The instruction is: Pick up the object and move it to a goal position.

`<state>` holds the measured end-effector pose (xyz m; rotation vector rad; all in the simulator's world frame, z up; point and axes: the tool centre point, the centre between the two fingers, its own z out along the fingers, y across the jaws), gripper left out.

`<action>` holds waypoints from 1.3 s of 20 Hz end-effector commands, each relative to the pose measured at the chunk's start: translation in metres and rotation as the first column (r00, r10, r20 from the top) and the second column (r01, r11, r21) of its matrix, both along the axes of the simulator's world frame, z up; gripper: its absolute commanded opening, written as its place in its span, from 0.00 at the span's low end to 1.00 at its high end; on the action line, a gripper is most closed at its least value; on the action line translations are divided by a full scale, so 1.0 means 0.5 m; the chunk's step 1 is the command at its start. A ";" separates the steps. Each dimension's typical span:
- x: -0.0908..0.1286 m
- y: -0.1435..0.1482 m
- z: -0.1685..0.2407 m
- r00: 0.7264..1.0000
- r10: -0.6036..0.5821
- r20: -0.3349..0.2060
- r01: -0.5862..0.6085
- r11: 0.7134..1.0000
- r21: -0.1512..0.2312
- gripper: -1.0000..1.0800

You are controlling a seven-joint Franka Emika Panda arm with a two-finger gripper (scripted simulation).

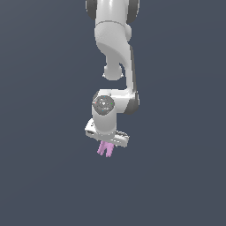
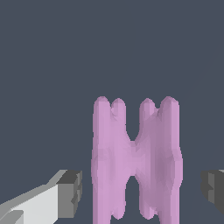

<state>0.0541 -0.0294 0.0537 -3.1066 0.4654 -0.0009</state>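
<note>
Pink H-shaped block [image 2: 135,159] is lying between the white gripper's [image 1: 107,142] spread fingers [image 2: 70,192], which are touching nothing

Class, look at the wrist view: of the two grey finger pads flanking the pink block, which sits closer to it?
The grey pad on the white finger is closer to the pink block; the other pad, at the picture's edge, stands farther off. Neither touches.

Single white Franka Panda arm [image 1: 115,53], pincer pointed downward.

White jointed arm descends from the upper edge of the exterior view, bending at the wrist. White pincer [image 1: 107,142] tilted slightly; in the wrist view its dark grey finger pads [image 2: 70,193] stand apart, one on each side, not touching anything.
</note>
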 end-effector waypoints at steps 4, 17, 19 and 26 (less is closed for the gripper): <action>-0.002 -0.001 -0.055 1.000 -0.002 -0.001 0.002 1.000 0.000 0.96; 0.001 -0.001 -0.071 1.000 -0.003 -0.001 0.003 1.000 0.000 0.00; 0.001 -0.001 -0.071 1.000 -0.003 -0.001 0.003 1.000 0.000 0.00; -0.005 0.005 -0.067 1.000 -0.003 0.000 0.003 1.000 0.000 0.00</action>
